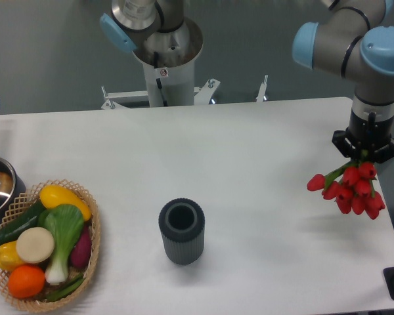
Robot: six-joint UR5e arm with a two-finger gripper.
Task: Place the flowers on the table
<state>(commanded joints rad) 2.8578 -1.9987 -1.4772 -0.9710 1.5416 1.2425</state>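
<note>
We see our pincer (364, 157) closed on the stems of the flowers (351, 189), a bunch of red tulips hanging above the right edge of the worktop (236, 144), well apart from the dark vase (182, 230). We judge the pickup done; lowering the bunch onto the worktop and letting go are left.

The vase (182, 231), a basket of toy vegetables and a saucepan interrupt the table (249, 157).

Robotics lab: pedestal-mounted arm (354, 46), white table (236, 144), toy vegetables (43, 246).
</note>
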